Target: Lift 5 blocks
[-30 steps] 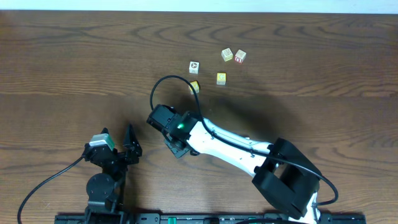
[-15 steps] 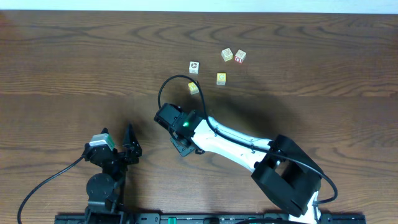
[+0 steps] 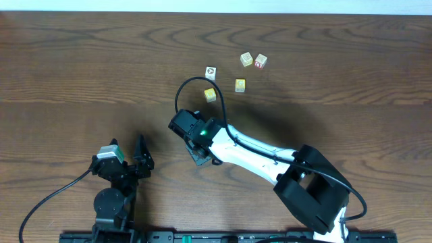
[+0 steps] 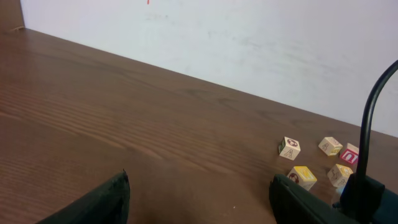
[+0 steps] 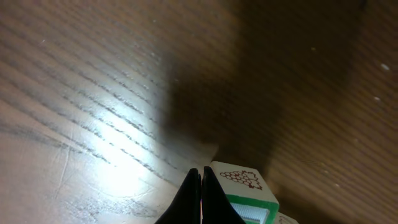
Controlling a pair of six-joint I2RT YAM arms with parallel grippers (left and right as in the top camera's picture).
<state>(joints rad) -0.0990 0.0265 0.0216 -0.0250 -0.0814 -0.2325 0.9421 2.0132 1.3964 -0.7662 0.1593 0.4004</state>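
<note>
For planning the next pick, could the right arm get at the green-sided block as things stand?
Probably yes: the right tool is right beside the green-sided block, nothing between; it is shut, though.

Left end effector (image 3: 127, 150) partly open; right end effector (image 5: 201, 185) closed.

— What is laid where on the bench (image 3: 67, 54)?
— Five blocks (image 3: 260, 61) are gathered toward the far edge, about midway along it. A far pair (image 3: 246, 59) is set side by side. The middle block (image 3: 240, 85) lies just nearer than that pair, and the leftmost block (image 3: 211, 71) lies off to its left.
— And the fifth?
— The nearest block (image 3: 210, 94) is placed nearer than the leftmost one, just behind the right arm (image 3: 250, 152). A sixth block (image 5: 242, 186) is seen just beside the tips of the right jaws. The left jaws are found about midway between the near and far edges, left of middle, well apart from the group.
</note>
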